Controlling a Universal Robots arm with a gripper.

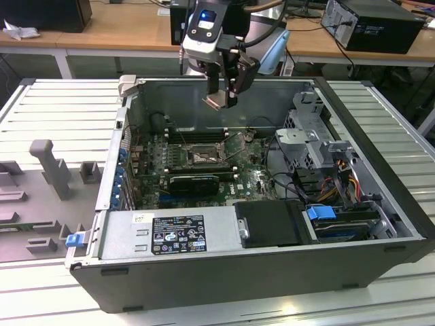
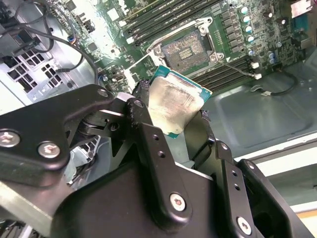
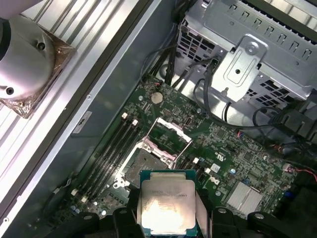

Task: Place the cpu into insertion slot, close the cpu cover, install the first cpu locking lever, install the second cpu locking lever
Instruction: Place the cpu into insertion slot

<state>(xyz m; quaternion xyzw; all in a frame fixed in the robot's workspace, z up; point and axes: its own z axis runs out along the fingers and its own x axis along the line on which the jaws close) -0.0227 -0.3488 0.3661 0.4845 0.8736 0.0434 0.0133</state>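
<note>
Your black hand [image 1: 221, 100] hangs in the upper middle of the exterior view, over the big open grey metal computer case [image 1: 204, 272]. Its two fingers are closed just enough to pinch the cpu [image 1: 216, 102], a small flat square chip with a pale silver top. They press on two sides of it and hold it up in the air, tilted. In both wrist views the cpu [image 2: 176, 101] [image 3: 167, 206] sits between the fingers, well above the green motherboard [image 1: 253, 178]. The insertion slot [image 1: 202, 157], a dark square socket with a metal rim, is in the middle of that board, below the hand. In the first wrist view the cpu cover [image 3: 171, 133], a thin metal frame, stands lifted beside the slot [image 3: 143, 161].
</note>
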